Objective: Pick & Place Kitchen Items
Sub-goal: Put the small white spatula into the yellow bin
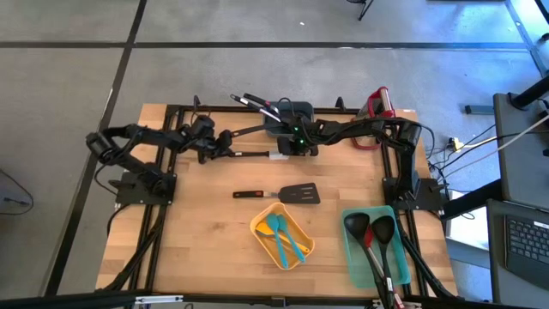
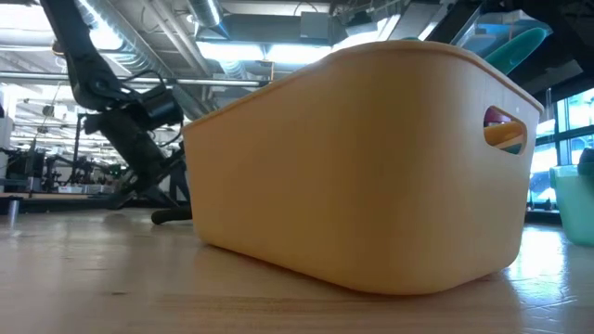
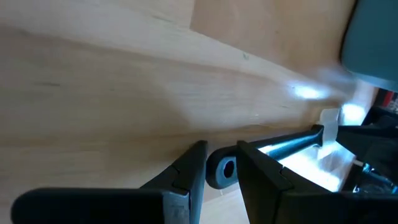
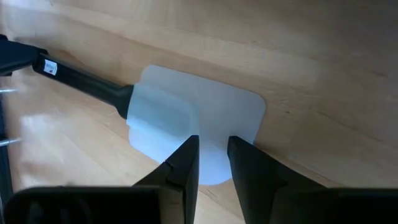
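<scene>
A white-headed spatula (image 1: pixel 257 154) with a dark handle lies flat on the wooden table toward the far edge, between my two grippers. My left gripper (image 3: pixel 221 149) is at its ringed handle end (image 3: pixel 222 170), narrowly open, with one finger on each side of the ring. My right gripper (image 4: pixel 213 140) is over the near edge of the white head (image 4: pixel 199 112), with a narrow gap between its fingers. A black turner (image 1: pixel 287 194) lies loose at mid-table. My left gripper slants down at the handle's ringed end, which shows in the gap between the fingers; I cannot tell whether they touch it. My right gripper slants down onto the flat white head, fingertips (image 4: pixel 189 149) over its edge; whether they touch it cannot be told.
A yellow basket (image 1: pixel 257 225) holding teal spatulas (image 1: pixel 283 239) stands near the front centre. A teal bin (image 1: pixel 352 257) with black ladles (image 1: pixel 371 227) is at the front right. A dark container (image 1: pixel 296 112) with more utensils sits at the far edge.
</scene>
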